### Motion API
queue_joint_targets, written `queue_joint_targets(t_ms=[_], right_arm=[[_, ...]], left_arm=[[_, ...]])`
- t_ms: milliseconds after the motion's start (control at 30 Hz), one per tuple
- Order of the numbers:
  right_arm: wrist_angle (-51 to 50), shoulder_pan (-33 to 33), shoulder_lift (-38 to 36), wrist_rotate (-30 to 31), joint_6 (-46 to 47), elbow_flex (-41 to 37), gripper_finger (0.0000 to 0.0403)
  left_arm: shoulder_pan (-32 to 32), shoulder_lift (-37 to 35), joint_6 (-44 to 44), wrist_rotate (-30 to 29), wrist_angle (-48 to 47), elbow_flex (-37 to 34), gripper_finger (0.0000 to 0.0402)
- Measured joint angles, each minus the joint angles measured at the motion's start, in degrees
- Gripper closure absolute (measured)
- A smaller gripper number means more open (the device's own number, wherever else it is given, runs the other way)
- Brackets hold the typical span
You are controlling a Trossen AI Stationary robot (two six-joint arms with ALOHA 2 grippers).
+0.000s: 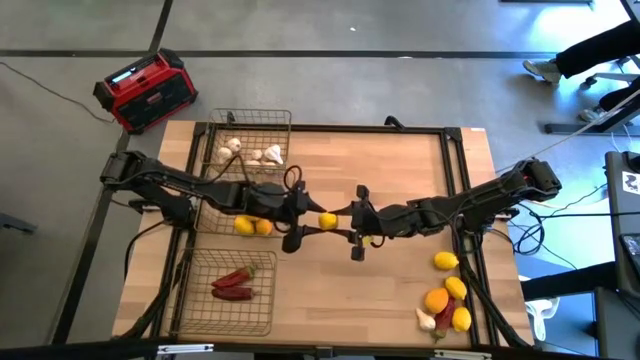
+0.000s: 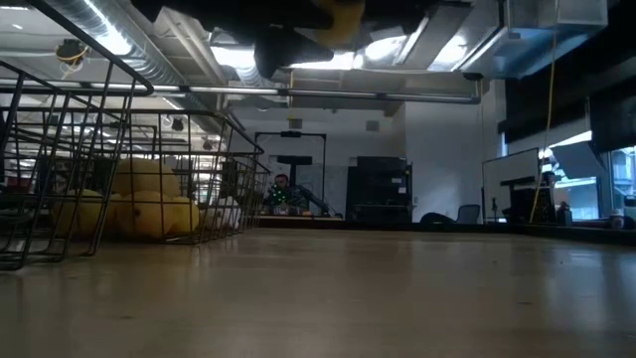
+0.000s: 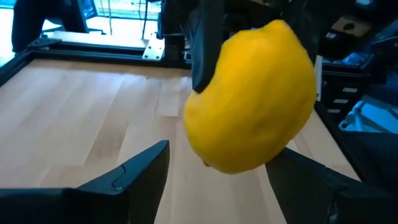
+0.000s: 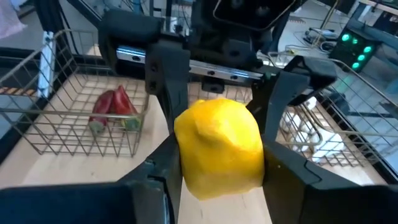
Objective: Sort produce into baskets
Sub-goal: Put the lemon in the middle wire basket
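Observation:
A yellow lemon hangs above the middle of the table between my two grippers. My right gripper comes from the table's right and is shut on it. My left gripper comes from the left and is open, its fingers standing on either side of the lemon's far half. Three wire baskets sit at the left. The far one holds garlic, the middle one holds lemons, and the near one holds red chilies. My right gripper pinches the lemon's two opposite sides between its two fingers. The fingers reach in nearly level from the table's right. The lemon is lifted well clear of the table.
A pile of lemons, an orange, garlic and a chili lies at the near right corner. A red-and-black box stands off the table's far left corner. Bare wood lies in the middle and far right. A person's legs show beyond the far right.

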Motion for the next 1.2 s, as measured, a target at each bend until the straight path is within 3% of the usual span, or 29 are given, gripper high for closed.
queue_joint_targets(t_ms=[500,900,1200], right_arm=[[0.59,-0.7,0.37,-2.39,-0.42,0.11,0.0236],[-2.15,-0.74,-1.14,-2.34,-1.47,-0.02,0.0122],[-18.29,-0.74,-6.92,2.21,1.51,0.0,0.0098]], left_arm=[[-1.39,0.07,3.22,0.02,2.6,-0.15,0.0243],[-1.21,-0.34,1.52,-0.02,2.3,0.02,0.0248],[-1.27,-4.04,-1.45,-3.66,-8.39,0.04,0.0249]])
